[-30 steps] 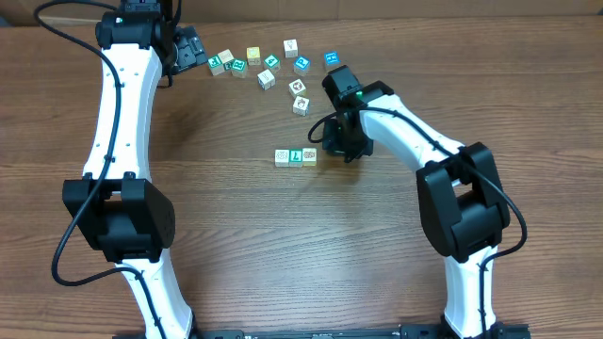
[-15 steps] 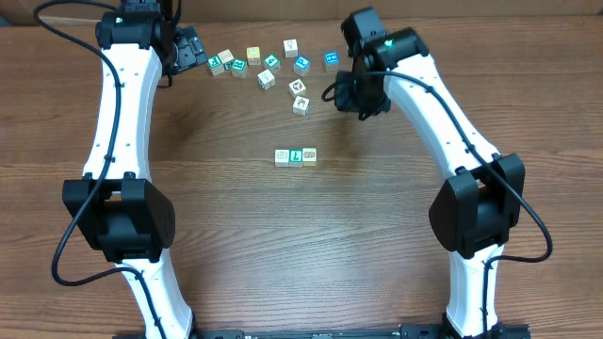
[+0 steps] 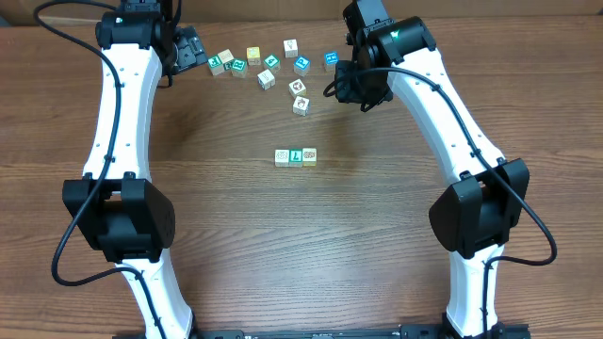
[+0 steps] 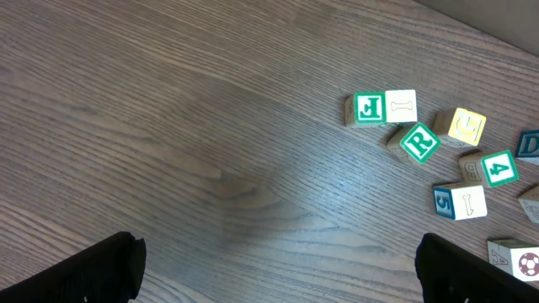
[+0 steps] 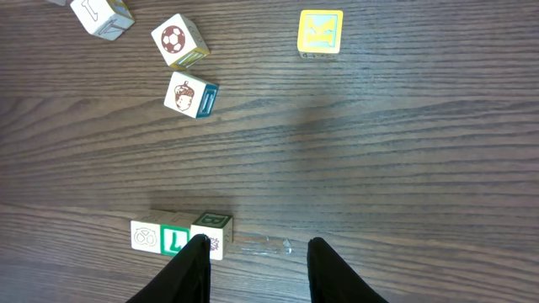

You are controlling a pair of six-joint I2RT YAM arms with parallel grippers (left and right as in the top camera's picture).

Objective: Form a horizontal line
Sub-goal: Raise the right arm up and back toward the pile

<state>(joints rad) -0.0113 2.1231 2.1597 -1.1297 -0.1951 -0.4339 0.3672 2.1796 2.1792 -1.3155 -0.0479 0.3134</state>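
Observation:
A short horizontal line of three touching cubes lies mid-table: white, green L, tan. In the right wrist view this line sits by my left fingertip. My right gripper is open with only bare wood between its fingers; overhead it hangs behind and to the right of the line. A yellow picture cube lies among others farther back. My left gripper is open and empty over bare wood, at the back left.
Loose cubes are scattered along the back. An acorn cube and a soccer-ball cube lie behind the line. The left wrist view shows J, R and 4 cubes to the right.
My right gripper has left the right end of the line, moving up and back toward the loose cubes, with its jaws a little wider. The left arm has not moved.

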